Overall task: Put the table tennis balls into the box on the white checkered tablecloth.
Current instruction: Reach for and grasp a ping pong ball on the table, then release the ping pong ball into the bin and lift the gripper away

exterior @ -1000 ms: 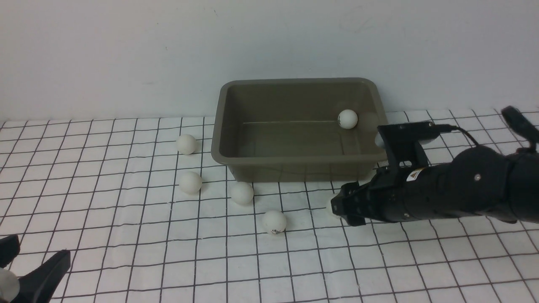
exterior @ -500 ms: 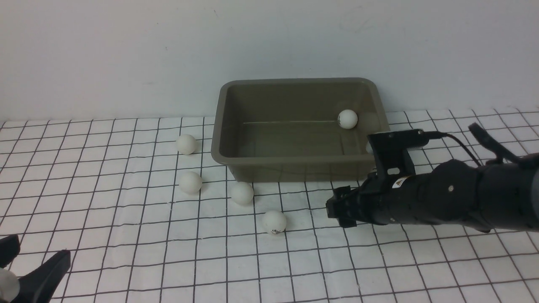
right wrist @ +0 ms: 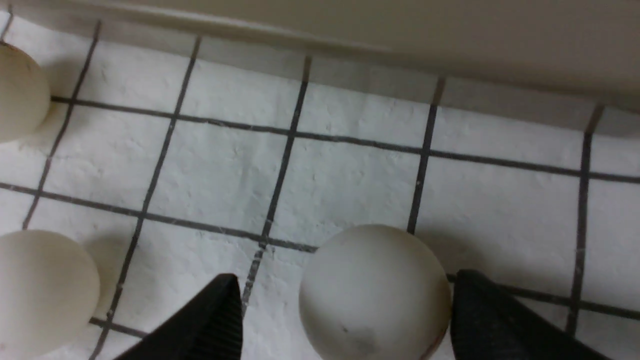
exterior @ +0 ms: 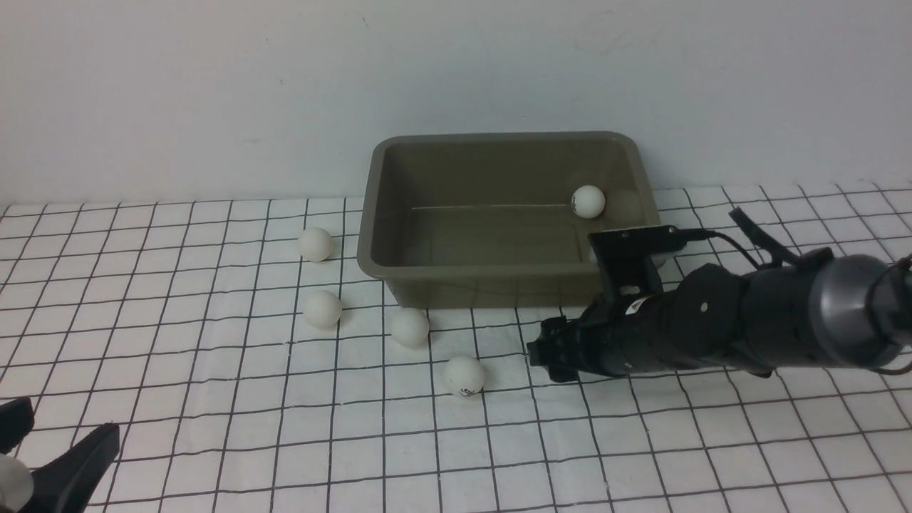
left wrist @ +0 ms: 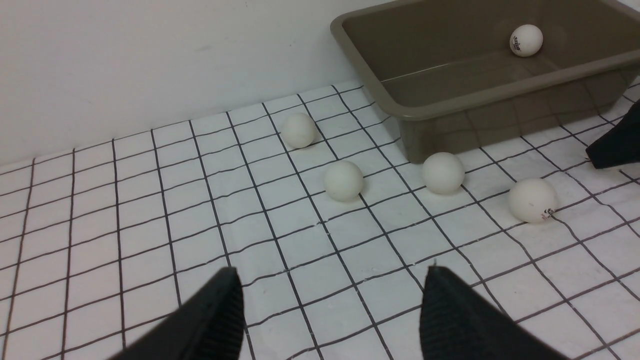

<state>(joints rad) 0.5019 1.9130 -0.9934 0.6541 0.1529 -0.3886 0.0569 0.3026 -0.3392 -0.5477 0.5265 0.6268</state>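
The table tennis balls are being seen mostly on the white checkered tablecloth (exterior: 285, 442), in front of and beside the box (exterior: 499, 285). Nearest, at the front left corner, the left end effector (left wrist: 332, 295) is being held with its fingers spread, nothing being gripped between them. Farther out, one ball (exterior: 464, 376) is being left lying in front of the box. Near it, the right end effector (right wrist: 347, 310) is being kept open around another ball (right wrist: 375, 295); whether the finger beside that ball is touching it cannot be told. A third ball (exterior: 410, 328) is being seen close to the box's front wall, a fourth (exterior: 322, 309) to its left, and a fifth (exterior: 315, 244) farther back, left of the box. Farthest, a sixth ball (exterior: 588, 202) is being contained inside the box, toward its right end.
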